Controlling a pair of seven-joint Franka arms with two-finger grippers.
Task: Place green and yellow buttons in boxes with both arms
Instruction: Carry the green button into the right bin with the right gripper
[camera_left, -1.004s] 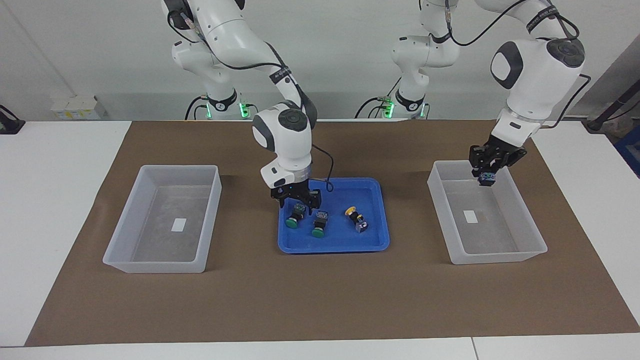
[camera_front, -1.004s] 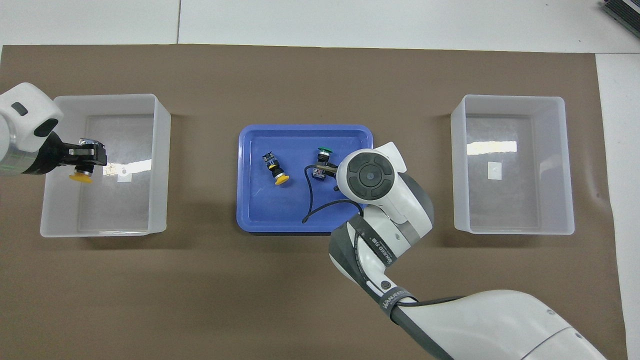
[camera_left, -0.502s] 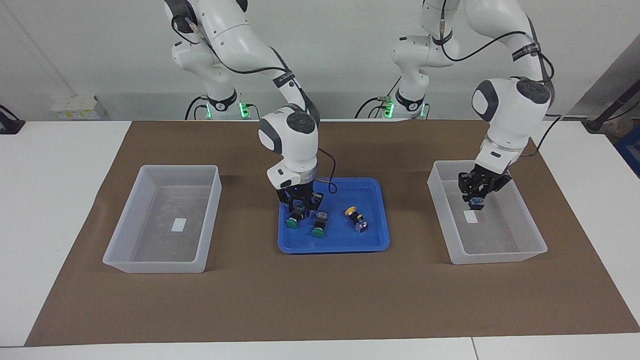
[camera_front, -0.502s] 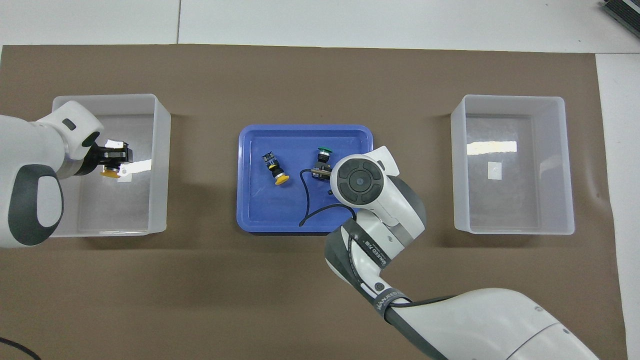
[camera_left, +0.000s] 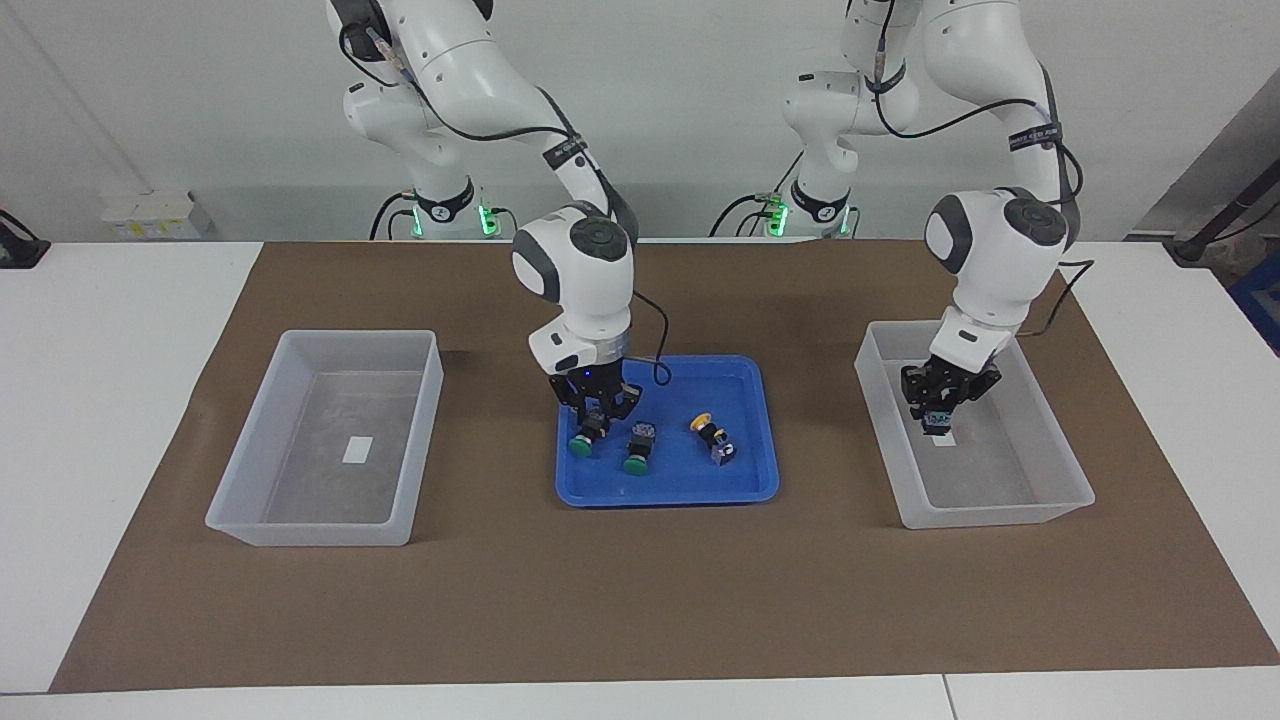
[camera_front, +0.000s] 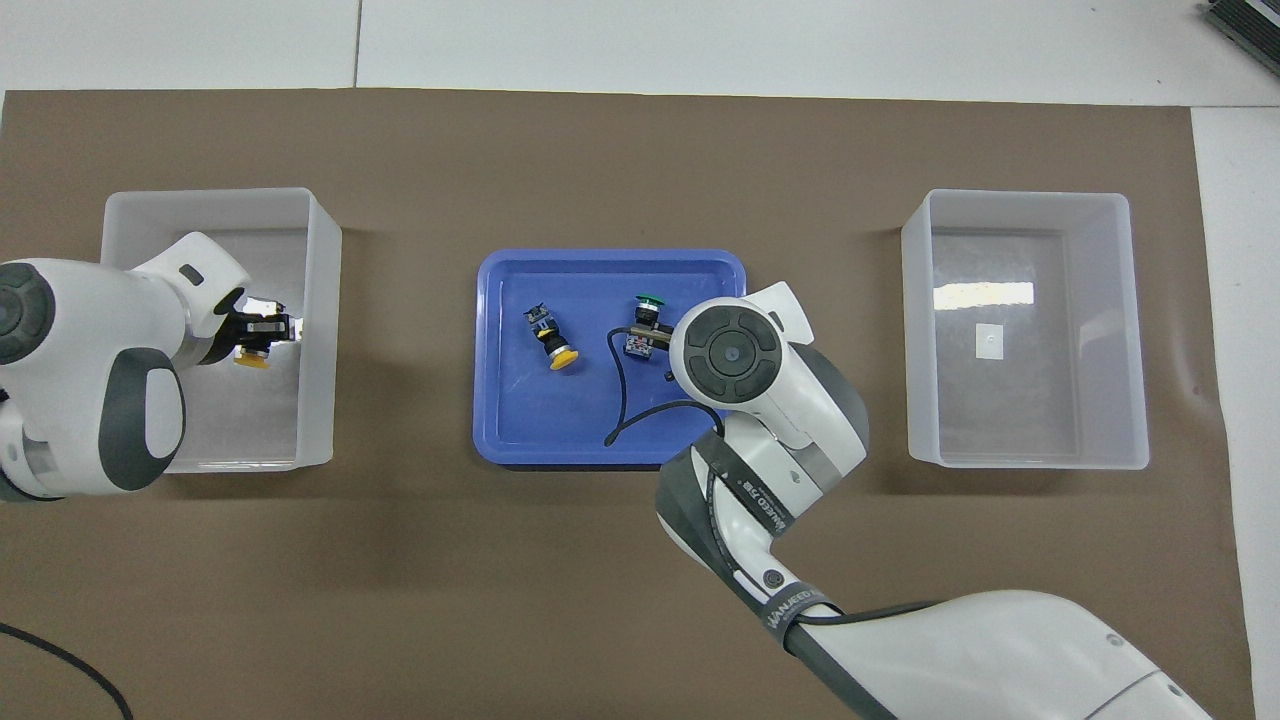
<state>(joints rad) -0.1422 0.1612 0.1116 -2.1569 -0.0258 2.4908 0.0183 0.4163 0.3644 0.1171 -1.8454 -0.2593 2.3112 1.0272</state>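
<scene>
Left gripper (camera_left: 938, 418): low inside the box (camera_left: 1060, 470) at the left arm's end of the counter (camera_left: 90, 330), jaws pinching a yellow button (camera_front: 252, 358), whose yellow cap shows from overhead just under the fingers.
Right gripper (camera_left: 597, 405): down in the blue tray (camera_left: 745, 490) at the middle of the counter, jaws on either side of a green button (camera_left: 585, 438); whether the fingers touch it cannot be told.
Green buttons: both lie in the tray toward the right arm's end; the second green button (camera_left: 637, 452) is just beside the first, caps facing the counter's edge farthest from the robots.
Second yellow button (camera_left: 712, 436): lies on its side in the tray, toward the left arm's end, apart from the green pair.
Other box (camera_left: 300, 520): stands toward the right arm's end of the counter, with only a small white label (camera_left: 357, 450) on its floor.
Brown mat (camera_left: 640, 610): covers the middle of the counter under the tray and both boxes.
</scene>
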